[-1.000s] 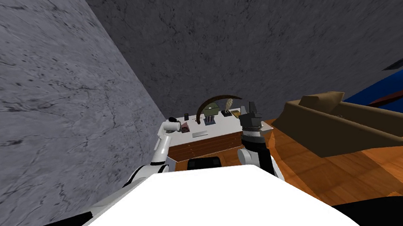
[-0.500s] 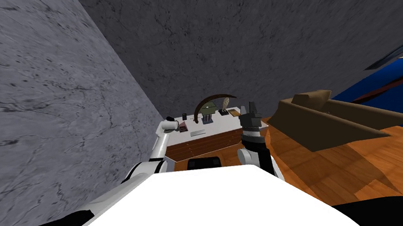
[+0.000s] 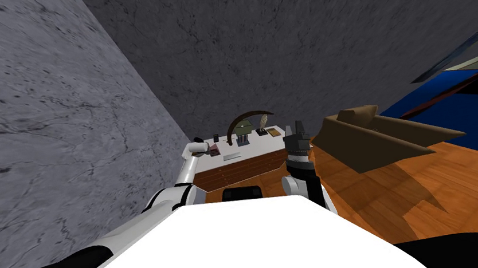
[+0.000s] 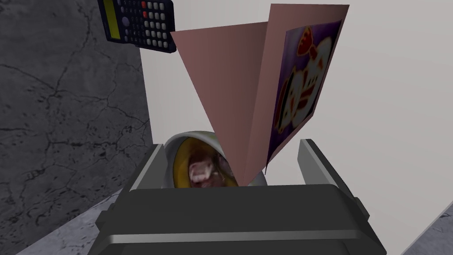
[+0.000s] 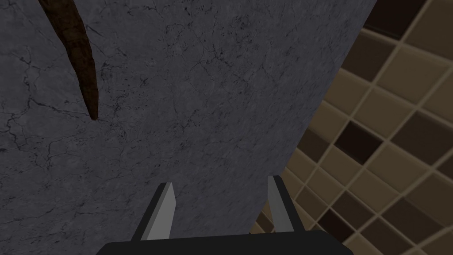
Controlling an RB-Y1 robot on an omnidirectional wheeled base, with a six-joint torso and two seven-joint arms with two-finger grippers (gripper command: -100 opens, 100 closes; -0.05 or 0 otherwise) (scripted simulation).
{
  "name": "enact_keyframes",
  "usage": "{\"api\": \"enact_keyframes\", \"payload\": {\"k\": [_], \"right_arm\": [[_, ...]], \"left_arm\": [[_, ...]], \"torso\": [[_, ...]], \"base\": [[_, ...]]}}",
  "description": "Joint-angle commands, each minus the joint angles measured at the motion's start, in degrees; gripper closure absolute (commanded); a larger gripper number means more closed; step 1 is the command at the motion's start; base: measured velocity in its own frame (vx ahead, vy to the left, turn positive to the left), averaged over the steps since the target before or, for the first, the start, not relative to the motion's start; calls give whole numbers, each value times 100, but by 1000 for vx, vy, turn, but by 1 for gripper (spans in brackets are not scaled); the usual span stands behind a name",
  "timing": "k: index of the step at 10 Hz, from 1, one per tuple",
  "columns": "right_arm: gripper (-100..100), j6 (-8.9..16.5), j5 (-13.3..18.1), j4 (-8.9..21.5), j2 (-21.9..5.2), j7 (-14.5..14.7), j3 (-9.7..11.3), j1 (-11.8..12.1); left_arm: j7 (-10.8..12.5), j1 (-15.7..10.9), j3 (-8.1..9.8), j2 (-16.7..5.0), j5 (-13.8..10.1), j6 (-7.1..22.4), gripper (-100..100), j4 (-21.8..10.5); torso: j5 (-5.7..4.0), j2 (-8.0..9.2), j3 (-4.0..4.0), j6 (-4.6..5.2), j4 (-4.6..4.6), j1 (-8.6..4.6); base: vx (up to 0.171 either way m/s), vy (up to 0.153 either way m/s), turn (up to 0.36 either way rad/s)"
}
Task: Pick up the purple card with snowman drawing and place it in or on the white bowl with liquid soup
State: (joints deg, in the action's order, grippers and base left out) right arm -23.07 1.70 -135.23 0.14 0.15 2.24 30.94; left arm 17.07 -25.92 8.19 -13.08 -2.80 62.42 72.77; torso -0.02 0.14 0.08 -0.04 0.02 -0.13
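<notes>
White desk top (image 4: 389, 110) at eleven o'clock ahead; the purple card (image 4: 247, 88) stands foot-down on the desk by the soup bowl (image 4: 177, 152) between the left gripper's (image 4: 231, 145) spread fingers, touching neither; placing is not done, so next close on the card, lift it and take it to the bowl.

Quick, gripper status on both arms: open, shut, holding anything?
Left gripper: open; the fingers stand clear of the purple card, which stands between them on the desk by the white bowl.
Right gripper: open, holding nothing.
</notes>
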Motion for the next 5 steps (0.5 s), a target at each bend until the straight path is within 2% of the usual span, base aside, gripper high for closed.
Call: {"api": "enact_keyframes", "payload": {"k": [1,2,3,4,5], "right_arm": [[0,0,0,0,0,0,0,0],[0,0,0,0,0,0,0,0],[0,0,0,0,0,0,0,1],[0,0,0,0,0,0,0,1],[0,0,0,0,0,0,-1,1]], "left_arm": [[-73,-186,198,-135,-103,-202,-100,-286],[-73,-186,198,-135,-103,-202,-100,-429],[-67,-142,174,-116,-91,-174,-100,-299],[-69,-144,178,-117,-92,-178,100,-312],[-69,-143,177,-116,-93,-177,100,-312]], "torso": [[0,0,0,0,0,0],[-1,6,4,0,1,-4],[0,2,2,-3,1,-1],[1,-6,-3,-3,-1,6],[2,-12,-6,-3,-1,10]], "base": [[-68,-44,-152],[-46,-32,-36],[-14,-12,4],[0,0,0],[0,0,0]]}}
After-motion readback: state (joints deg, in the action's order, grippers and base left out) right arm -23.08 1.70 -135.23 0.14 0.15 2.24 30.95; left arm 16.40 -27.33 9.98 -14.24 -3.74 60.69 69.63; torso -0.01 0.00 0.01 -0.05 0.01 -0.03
